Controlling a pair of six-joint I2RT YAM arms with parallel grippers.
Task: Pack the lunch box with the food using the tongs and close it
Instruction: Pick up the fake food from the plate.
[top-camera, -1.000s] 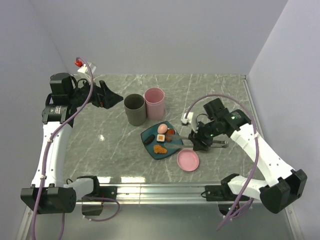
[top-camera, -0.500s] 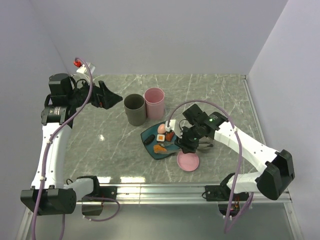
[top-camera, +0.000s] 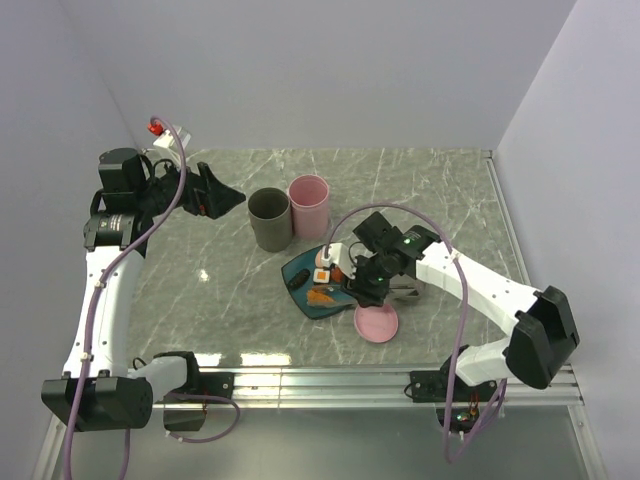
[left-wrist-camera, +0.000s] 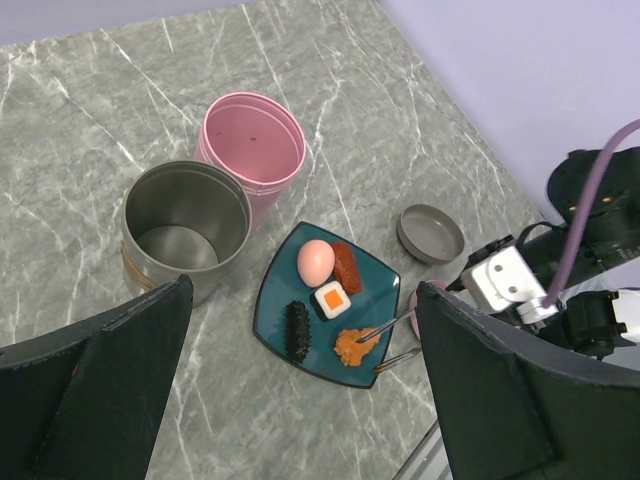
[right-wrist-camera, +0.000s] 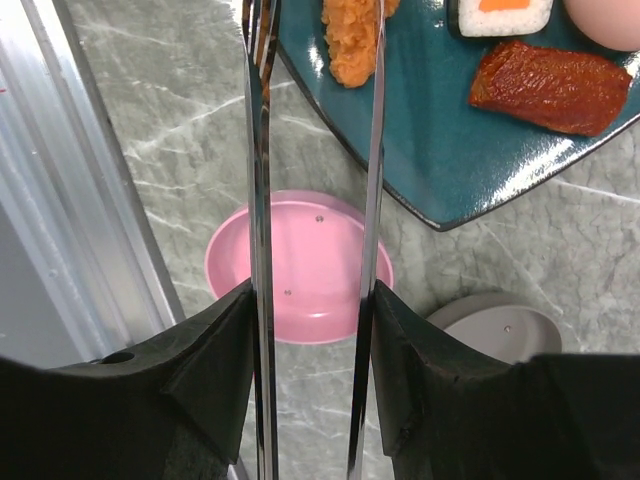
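My right gripper (top-camera: 372, 285) (right-wrist-camera: 312, 300) is half open, holding the silver tongs (right-wrist-camera: 260, 200) (left-wrist-camera: 385, 327). One tong tip lies over the orange nugget (left-wrist-camera: 353, 346) (right-wrist-camera: 355, 40), the other by the near edge of the teal plate (left-wrist-camera: 285, 300) (top-camera: 298, 268). Also on the plate are the pink egg (left-wrist-camera: 315, 262), the sausage (left-wrist-camera: 347, 268), the white-and-orange block (left-wrist-camera: 332, 299) and the dark piece (left-wrist-camera: 297, 330). The lunch box stands as two open, empty tubs behind the plate, grey (left-wrist-camera: 185, 225) and pink (left-wrist-camera: 253, 145). My left gripper (top-camera: 215, 193) hangs open, high at the back left.
A pink lid (right-wrist-camera: 310, 265) (top-camera: 376, 322) lies on the table right under the tongs. A grey lid (left-wrist-camera: 430, 232) (right-wrist-camera: 495, 325) lies beside it, partly hidden under my right arm in the top view. The metal rail (top-camera: 330, 378) runs along the table's near edge.
My right arm has swung left with the tongs, from beside the plate to over its near corner by the nugget. The left arm has not moved.
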